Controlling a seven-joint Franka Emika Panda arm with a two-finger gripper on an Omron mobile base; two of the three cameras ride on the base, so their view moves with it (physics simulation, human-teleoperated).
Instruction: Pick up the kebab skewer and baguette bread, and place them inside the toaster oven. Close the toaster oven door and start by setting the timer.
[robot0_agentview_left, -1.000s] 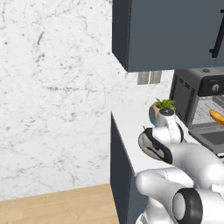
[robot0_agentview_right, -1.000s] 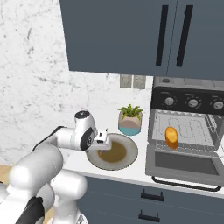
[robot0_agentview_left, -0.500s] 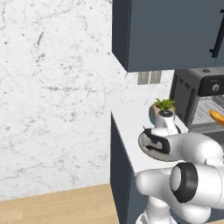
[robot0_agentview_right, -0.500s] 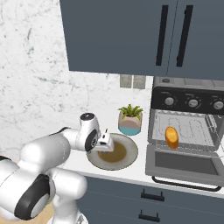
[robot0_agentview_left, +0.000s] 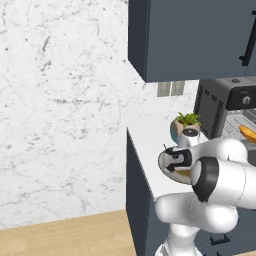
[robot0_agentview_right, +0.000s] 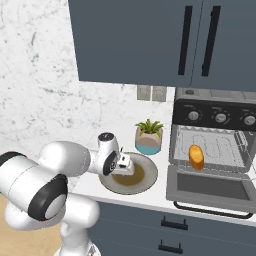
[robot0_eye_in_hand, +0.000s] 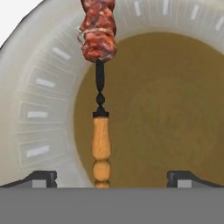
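Note:
The kebab skewer (robot0_eye_in_hand: 99, 35) lies on a round plate (robot0_eye_in_hand: 39, 109), its reddish-brown meat at the far end and its wooden handle pointing back between my fingertips. My gripper (robot0_eye_in_hand: 112, 178) hangs open just above that handle, touching nothing. From the right base view the gripper (robot0_agentview_right: 125, 164) is low over the plate (robot0_agentview_right: 153, 173). The baguette bread (robot0_agentview_right: 196, 156) rests on the wire rack inside the toaster oven (robot0_agentview_right: 215, 112), whose door (robot0_agentview_right: 215, 187) is folded down open. In the left base view the gripper (robot0_agentview_left: 175, 160) sits at the plate's (robot0_agentview_left: 162, 165) edge.
A small potted plant (robot0_agentview_right: 149, 136) stands just behind the plate, left of the oven. Dark wall cabinets (robot0_agentview_right: 150, 40) hang overhead. The counter's left end (robot0_agentview_left: 137, 145) drops off close to the plate. Oven knobs (robot0_agentview_right: 220, 117) line its top panel.
My gripper has sunk lower and a little further over the plate, staying open. The arm's elbow has swung around. The skewer and baguette have not moved.

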